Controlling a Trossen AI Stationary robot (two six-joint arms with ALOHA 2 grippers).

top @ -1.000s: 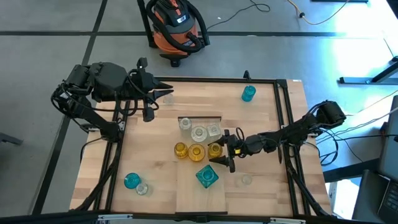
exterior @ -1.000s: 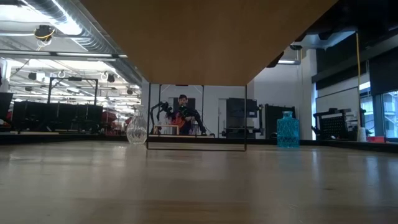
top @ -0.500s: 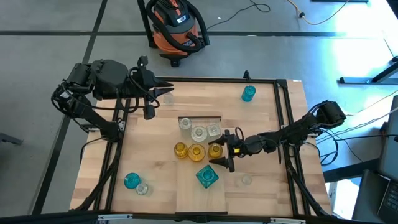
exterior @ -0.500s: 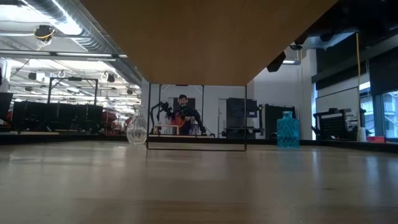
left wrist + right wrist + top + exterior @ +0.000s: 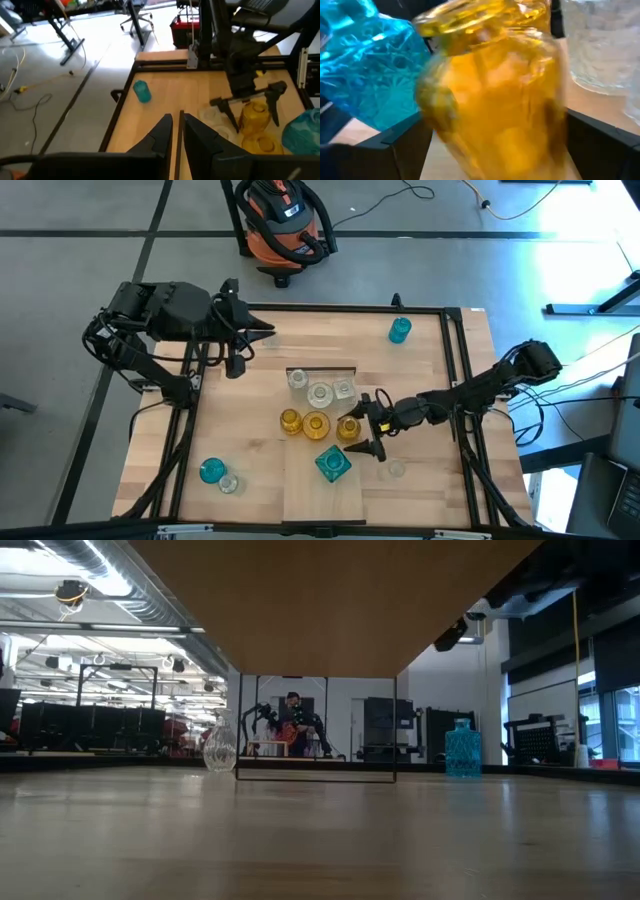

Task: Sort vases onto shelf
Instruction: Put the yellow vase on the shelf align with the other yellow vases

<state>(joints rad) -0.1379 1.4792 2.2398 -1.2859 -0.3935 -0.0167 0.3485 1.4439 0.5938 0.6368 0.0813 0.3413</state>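
Observation:
The shelf (image 5: 322,500) is a pale plank with a thin black bar at its far end. On it stand three clear vases (image 5: 320,393), three amber vases and a teal square vase (image 5: 333,464). My right gripper (image 5: 362,426) is open, with one finger on each side of the rightmost amber vase (image 5: 347,427). That vase fills the right wrist view (image 5: 490,90) and also shows in the left wrist view (image 5: 255,117). My left gripper (image 5: 266,331) is shut and empty over the table's far left; its fingers show in the left wrist view (image 5: 177,127). My right gripper comes level from the table's right side, its fingers (image 5: 395,145) standing on either side of the amber vase's body (image 5: 470,115). Whether a finger touches the glass, I cannot tell. The vase stands on the shelf.
Off the shelf stand a teal vase (image 5: 399,330) at the far right, a teal vase (image 5: 211,471) and a clear vase (image 5: 229,483) at the near left, and a clear vase (image 5: 397,470) at the near right. A vacuum cleaner (image 5: 285,220) stands beyond the table.
My right gripper has moved a little toward the table's near edge, staying open about the amber vase. My left gripper has shifted slightly toward the table's near edge.

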